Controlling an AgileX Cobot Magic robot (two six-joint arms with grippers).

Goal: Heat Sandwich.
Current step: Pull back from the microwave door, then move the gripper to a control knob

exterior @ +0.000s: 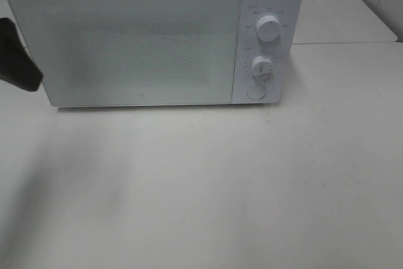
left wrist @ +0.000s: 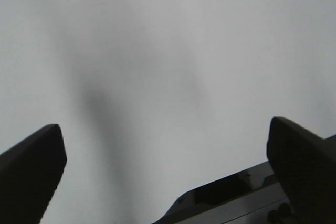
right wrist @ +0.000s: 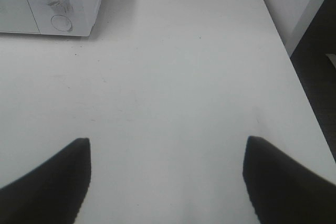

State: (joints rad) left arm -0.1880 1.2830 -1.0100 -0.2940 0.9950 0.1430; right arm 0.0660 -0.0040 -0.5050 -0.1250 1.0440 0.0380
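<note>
The sandwich is out of view in every frame. A white microwave (exterior: 126,42) stands at the back of the table with its door shut. In the left wrist view my left gripper (left wrist: 165,127) is open, its black fingers (left wrist: 31,171) spread wide over a bare white surface with nothing between them. A black part of the left arm (exterior: 16,55) shows at the left edge, beside the microwave's left side. My right gripper (right wrist: 168,141) is open and empty above the table, to the right of the microwave (right wrist: 52,3).
The microwave's control panel carries two white knobs (exterior: 269,29) (exterior: 261,65) and a round button (exterior: 255,91). White tabletop (exterior: 208,181) stretches in front of it. A second table (exterior: 343,11) adjoins at the back right, and the table's right edge (right wrist: 294,77) drops to a dark floor.
</note>
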